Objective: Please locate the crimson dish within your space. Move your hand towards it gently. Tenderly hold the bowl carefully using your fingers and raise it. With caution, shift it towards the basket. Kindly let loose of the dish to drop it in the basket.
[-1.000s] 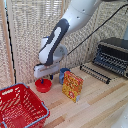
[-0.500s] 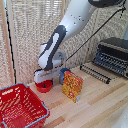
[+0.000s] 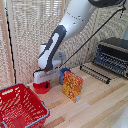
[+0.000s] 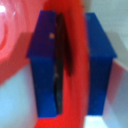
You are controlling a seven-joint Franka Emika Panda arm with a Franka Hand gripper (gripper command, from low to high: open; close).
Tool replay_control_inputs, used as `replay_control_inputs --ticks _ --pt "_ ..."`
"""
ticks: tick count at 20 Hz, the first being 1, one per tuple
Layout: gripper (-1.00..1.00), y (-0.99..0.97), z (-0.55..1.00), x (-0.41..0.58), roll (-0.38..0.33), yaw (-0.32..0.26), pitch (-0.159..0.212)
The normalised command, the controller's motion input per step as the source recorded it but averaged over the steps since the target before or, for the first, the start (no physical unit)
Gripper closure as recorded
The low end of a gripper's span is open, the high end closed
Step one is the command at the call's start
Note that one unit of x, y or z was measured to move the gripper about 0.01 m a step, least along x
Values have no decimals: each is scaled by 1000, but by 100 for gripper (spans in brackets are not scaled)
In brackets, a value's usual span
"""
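The white boxy gripper (image 3: 42, 80) is seen lowered onto the crimson dish (image 3: 41, 88), a small glossy red plastic bowl resting on the pale wooden table (image 3: 95, 107), towards the exterior view's left and far from the camera. In the wrist view, the two blocky blue fingers (image 4: 44, 62) are set on either side of the bowl's thin red rim (image 4: 75, 65), one inside and one outside; whether they are pressed onto the rim cannot be told from the blurred picture. The basket (image 3: 20, 107), red slotted plastic with a blue-grey rim, stands nearer, at the exterior view's left, apart from the bowl. A blue cup (image 3: 64, 75) and an orange printed box (image 3: 73, 86) stand just right of the bowl.
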Motion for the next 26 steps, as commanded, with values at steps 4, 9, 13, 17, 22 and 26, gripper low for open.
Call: replay_control_inputs --ticks 4,9,13,17,22,26 --pt "100 178 1000 5 0 -9 61" --pt "100 257 1000 18 0 6 72" --pt "100 339 849 -8 19 7 132" --pt "100 616 682 -186 55 24 103" --pt "100 778 589 -305 3 1 37" --pt "100 850 420 -246 0 0 44"
